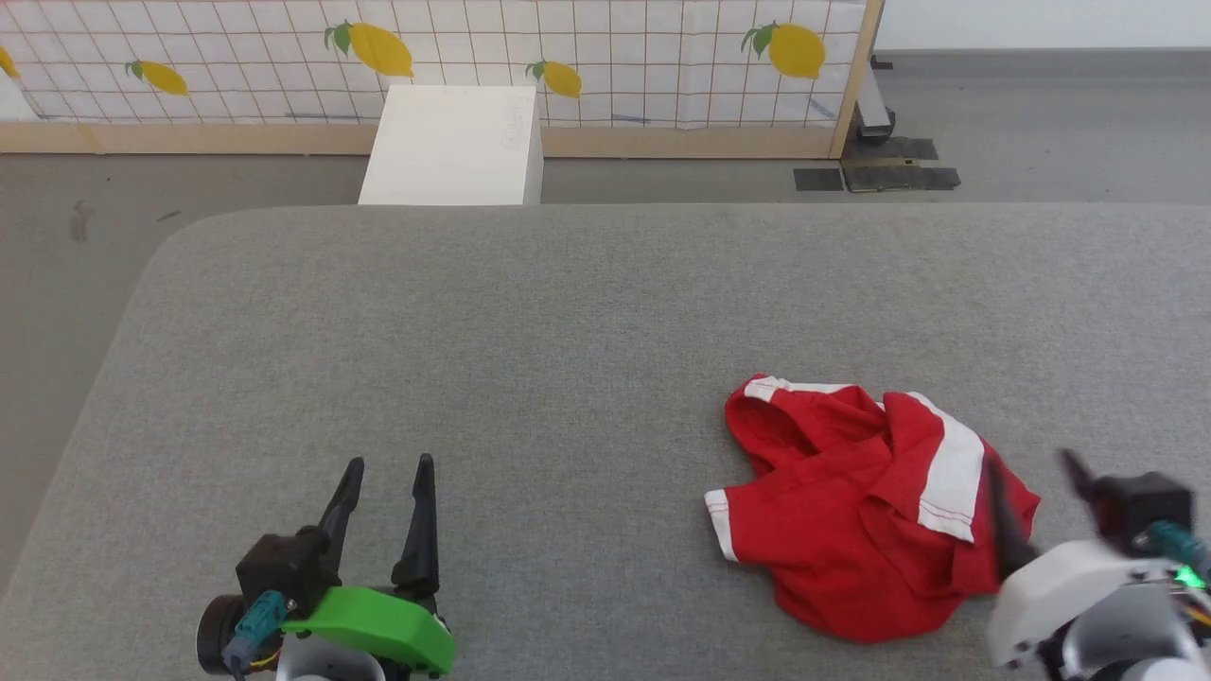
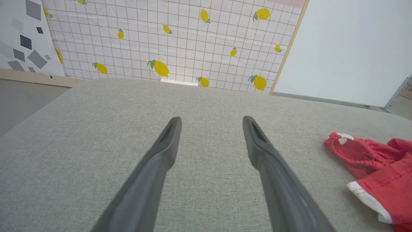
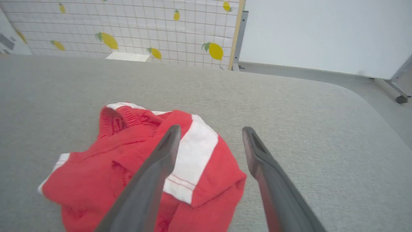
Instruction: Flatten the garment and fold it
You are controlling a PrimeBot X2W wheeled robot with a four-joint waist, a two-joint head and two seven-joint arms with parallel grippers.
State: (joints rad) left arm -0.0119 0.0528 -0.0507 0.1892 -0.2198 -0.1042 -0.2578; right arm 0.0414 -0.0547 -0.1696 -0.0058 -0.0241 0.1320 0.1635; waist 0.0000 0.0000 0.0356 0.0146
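Head view pretty much says it all: big grey bench (image 1: 568, 312) taking up most of the frame, lemon-print screen (image 1: 615, 57) across the top behind it, and nothing on that bench looks flat or folded

Next down in size, the garment (image 1: 851, 511) sits in the lower right of the frame as a crumpled red heap. Its white stripe (image 1: 951, 473) is flopped over the top, the layers are bunched on each other, and one white-trimmed hem (image 1: 721, 520) pokes out at the heap's left edge. So I'd call the flattening not done and the folding not started. Going by how it lies, basically the whole job is left.

Then the arms. At the lower right corner the right end effector (image 1: 1029, 463) is by the right edge of the heap. In the right wrist view its fingers (image 3: 154, 174) are spread wide with nothing pinched between them. One of them passes in front of the red cloth, can't tell if it actually touches. Over in the lower left, the left end effector (image 1: 390, 462) is well apart from the garment, fingers also wide apart over bare bench, holding nothing.

My guess at what remains: get hold of the waistband or a couple of hem corners, spread the thing out flat, then do the folds
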